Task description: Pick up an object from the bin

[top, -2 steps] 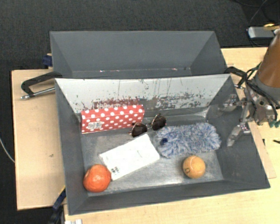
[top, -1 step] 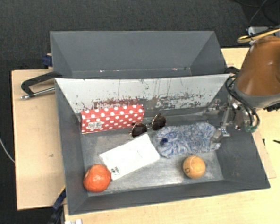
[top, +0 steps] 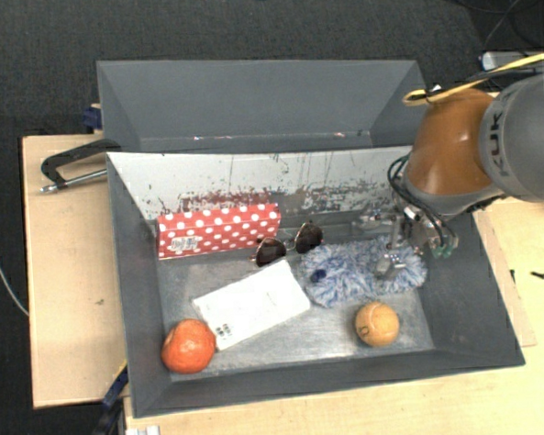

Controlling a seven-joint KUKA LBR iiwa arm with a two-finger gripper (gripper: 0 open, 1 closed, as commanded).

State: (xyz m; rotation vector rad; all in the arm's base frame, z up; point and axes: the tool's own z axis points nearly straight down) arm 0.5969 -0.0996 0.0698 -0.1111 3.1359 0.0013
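Fluff surrounds my gripper: I am down at the right end of a blue-and-white shaggy cloth bundle, which lies in the right half of the grey metal bin, near its middle row. My metal parts blend into the pile there, so I cannot tell whether I am spread or closed, nor whether any of the cloth is actually caught.

I judge this to be the grasp itself, and with something this soft the bite is what matters. I would want to sit deep enough to gather the body of the cloth and not a few loose strands, which could slip out on the lift. Shifting a little towards its centre would give more bulk to close on.

The pair of dark sunglasses touches the bundle's upper left edge, so trailing strands might snag and drag them. A straight vertical lift seems safest. The tan round ball sits just beside the bundle's lower edge and may roll if nudged.

Farther left, well apart from me, lie a white flat card packet, an orange round ball and a red box with white dots against the back wall.
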